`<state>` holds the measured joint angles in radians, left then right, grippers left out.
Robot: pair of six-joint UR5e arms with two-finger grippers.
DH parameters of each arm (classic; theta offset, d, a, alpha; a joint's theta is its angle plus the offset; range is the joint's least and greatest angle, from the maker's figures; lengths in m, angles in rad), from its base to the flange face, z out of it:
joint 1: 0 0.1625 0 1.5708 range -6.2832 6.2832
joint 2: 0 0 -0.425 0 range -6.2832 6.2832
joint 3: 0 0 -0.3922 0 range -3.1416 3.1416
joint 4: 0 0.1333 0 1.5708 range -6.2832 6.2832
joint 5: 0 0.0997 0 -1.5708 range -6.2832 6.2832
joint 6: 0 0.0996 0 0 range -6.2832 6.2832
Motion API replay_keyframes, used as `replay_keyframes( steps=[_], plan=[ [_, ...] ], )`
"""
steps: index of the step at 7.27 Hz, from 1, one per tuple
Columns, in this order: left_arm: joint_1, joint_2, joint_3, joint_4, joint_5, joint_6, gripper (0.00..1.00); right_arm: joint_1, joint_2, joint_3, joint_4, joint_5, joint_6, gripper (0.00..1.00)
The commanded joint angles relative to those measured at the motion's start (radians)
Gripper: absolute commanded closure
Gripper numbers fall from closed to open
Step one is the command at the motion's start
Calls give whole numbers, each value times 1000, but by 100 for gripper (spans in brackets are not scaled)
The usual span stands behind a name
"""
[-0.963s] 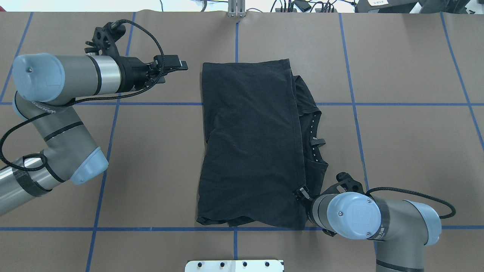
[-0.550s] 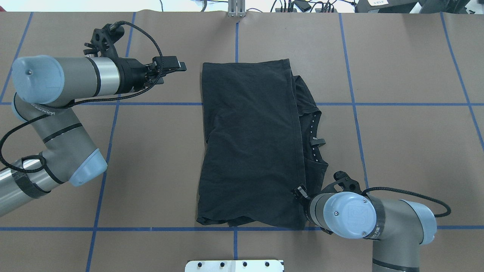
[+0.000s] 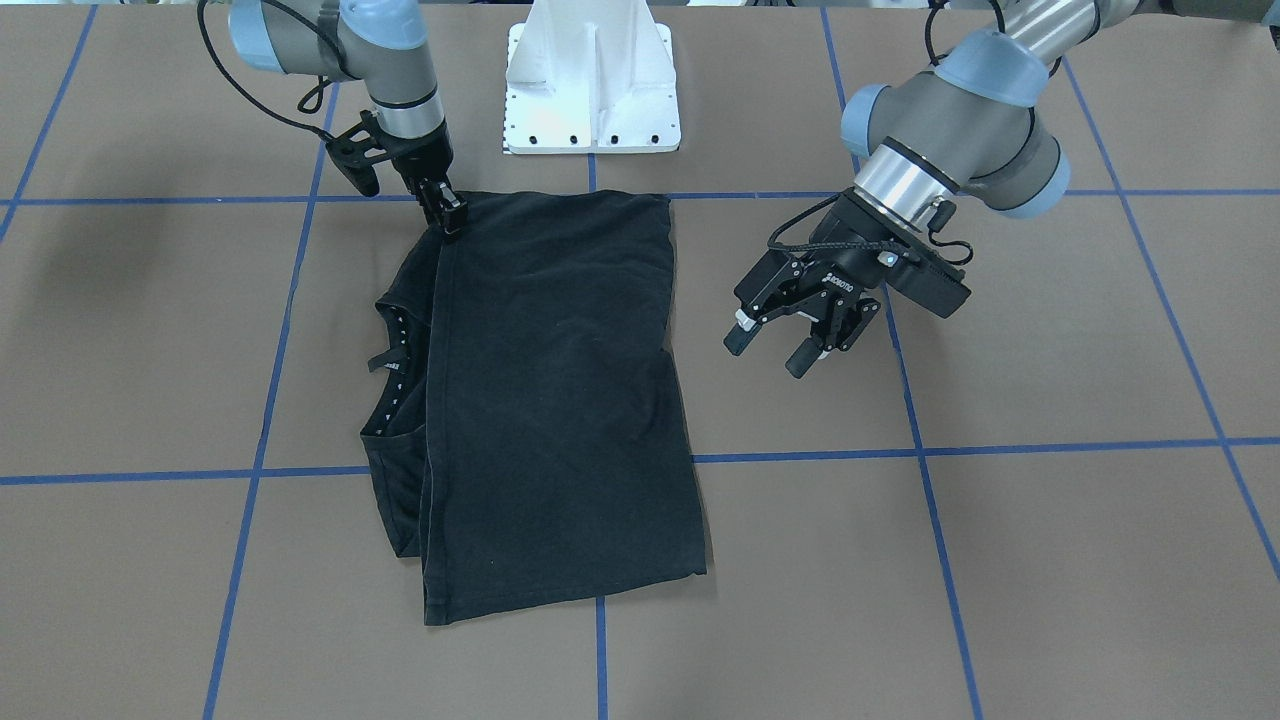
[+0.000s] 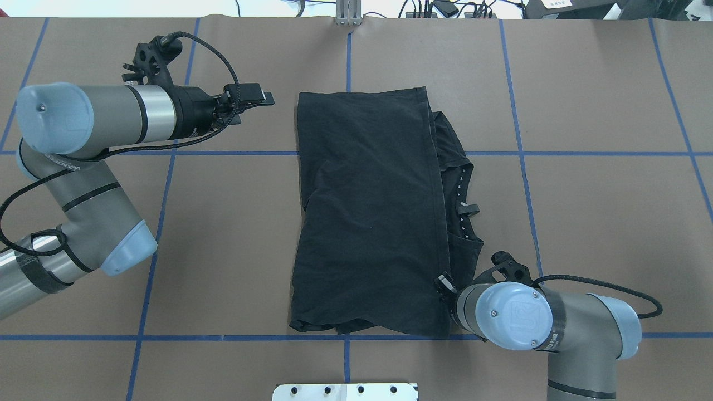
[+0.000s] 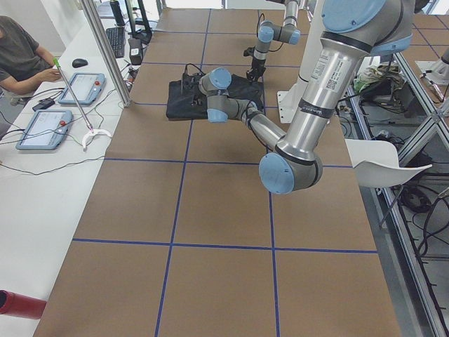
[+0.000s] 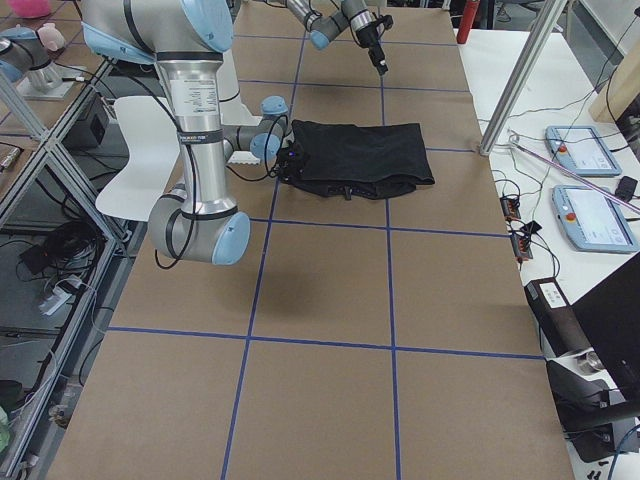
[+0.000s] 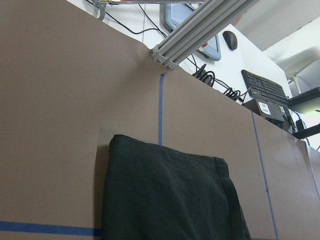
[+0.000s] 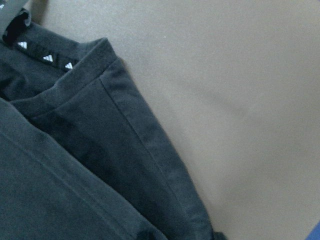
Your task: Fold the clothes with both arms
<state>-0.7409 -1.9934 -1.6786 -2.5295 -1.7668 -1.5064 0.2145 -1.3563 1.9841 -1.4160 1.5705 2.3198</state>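
Note:
The black T-shirt [image 4: 367,211] lies folded into a long rectangle at the middle of the table, with its collar and a sleeve edge [image 8: 75,150] sticking out on the robot's right side. No graphic shows. My right gripper [image 3: 450,222] is low at the shirt's near right corner, its fingers still part open, closing on the hem there; the overhead view shows only one fingertip [image 4: 444,280]. My left gripper [image 3: 766,354] hangs open above bare table, well off the shirt's left edge, with nothing in it. The left wrist view looks at the shirt's far end [image 7: 165,195].
The white base block [image 3: 590,90] stands just behind the shirt's near edge. Blue tape lines [image 4: 223,153] cross the brown table. An aluminium post [image 4: 348,14] and cables sit at the far edge. A person [image 5: 21,49] sits at a side table with tablets.
The right arm's elbow has shifted a little to the left while its fingertip stayed at the shirt's corner. The left gripper has hardly moved. The shirt lies as before.

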Motion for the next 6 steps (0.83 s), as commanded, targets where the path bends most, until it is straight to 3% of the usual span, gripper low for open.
replay_keyframes(
  steps=[1, 4, 6],
  plan=[
    [0, 15, -10, 0, 6, 0, 0, 20, 5, 5, 2, 16, -28, 100],
    [20, 15, -26, 0, 9, -65, 0, 42, 0, 38, 2, 51, -26, 100],
    [175, 130, -152, 0, 175, -244, 0, 42, -6, 41, 2, 52, -26, 100]
  ],
)
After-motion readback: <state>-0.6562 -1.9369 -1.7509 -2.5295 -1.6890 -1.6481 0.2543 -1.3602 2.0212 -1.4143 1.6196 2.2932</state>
